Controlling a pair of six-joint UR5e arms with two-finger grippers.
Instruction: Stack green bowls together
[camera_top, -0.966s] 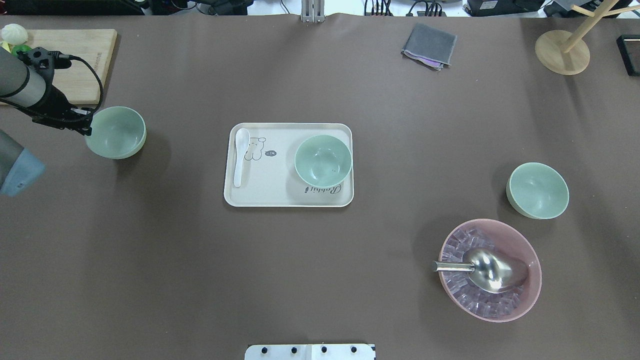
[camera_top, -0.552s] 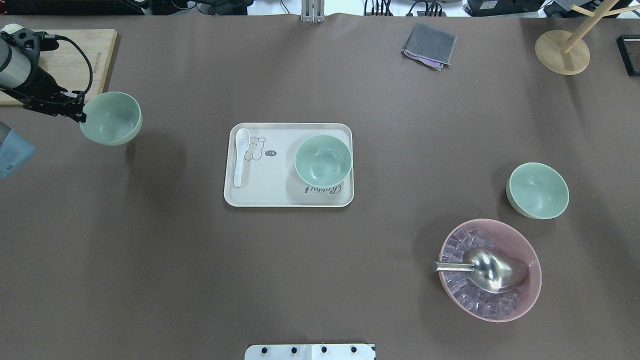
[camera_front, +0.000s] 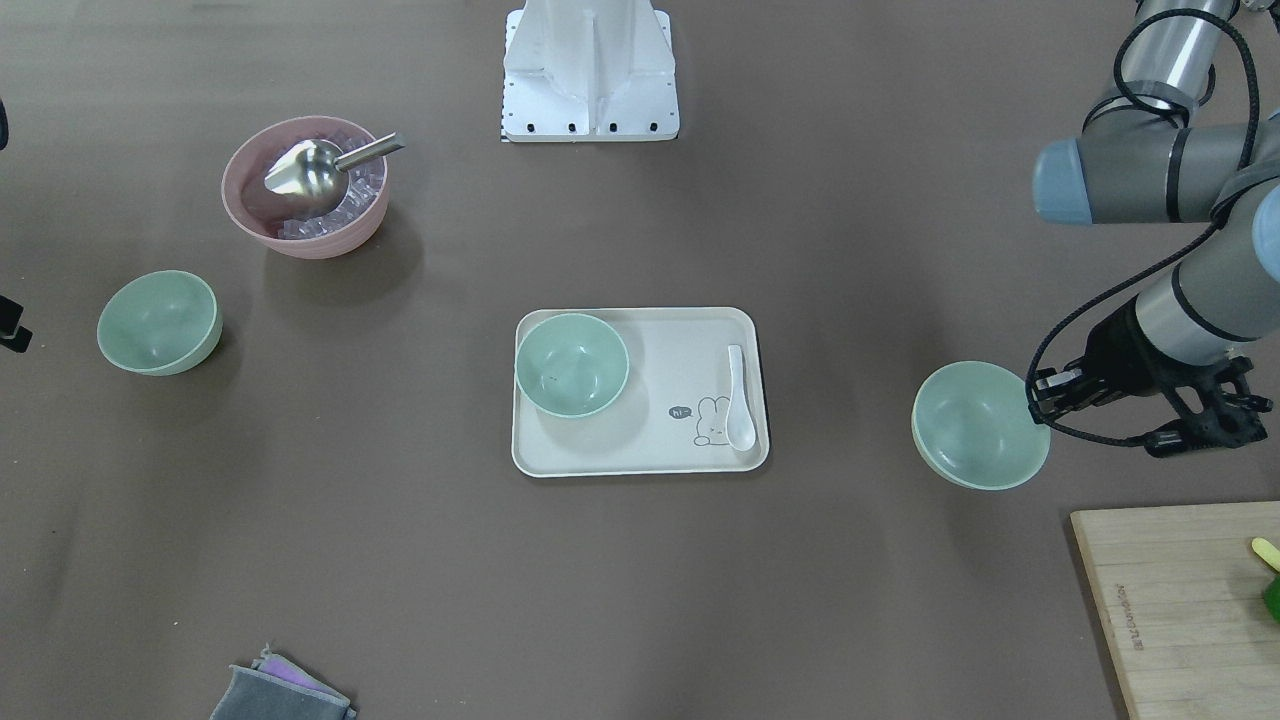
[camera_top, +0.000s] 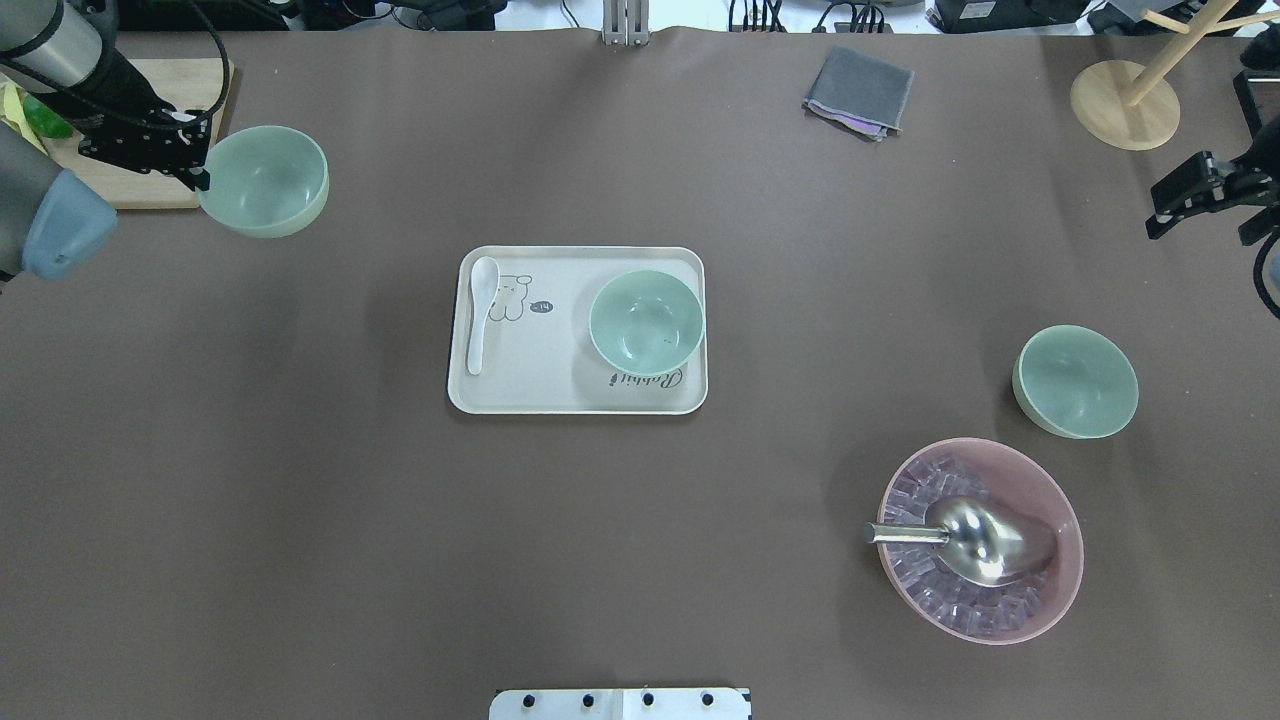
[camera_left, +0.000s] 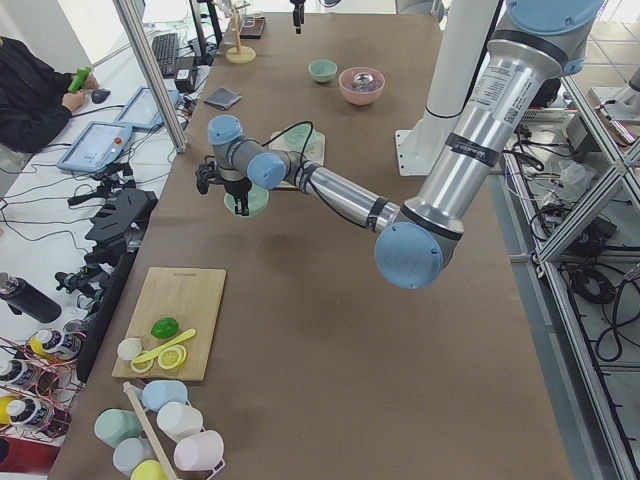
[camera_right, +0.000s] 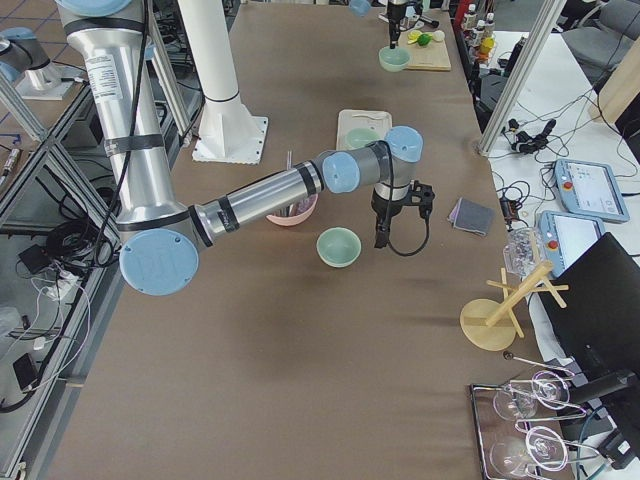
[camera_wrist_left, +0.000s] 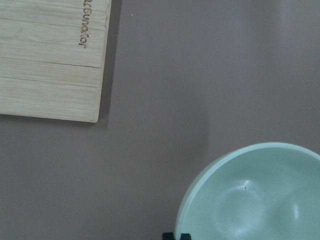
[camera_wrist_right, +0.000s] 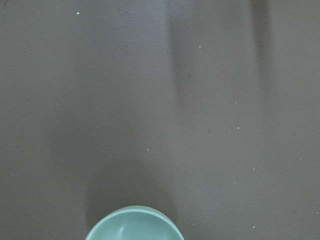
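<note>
Green bowls (camera_top: 646, 322): none nested yet | left bowl (camera_top: 265, 180) held off the table (camera_top: 640, 560), rim pinched in left jaws | middle bowl (camera_top: 646, 322) on tray (camera_top: 520, 395) | right bowl (camera_top: 1075, 381) on table, right jaws' state: cannot tell | you have both stackings left.

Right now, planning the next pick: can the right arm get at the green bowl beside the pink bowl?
Probably yes: the right gripper hangs close to that green bowl with nothing between; the pink bowl sits apart.
</note>
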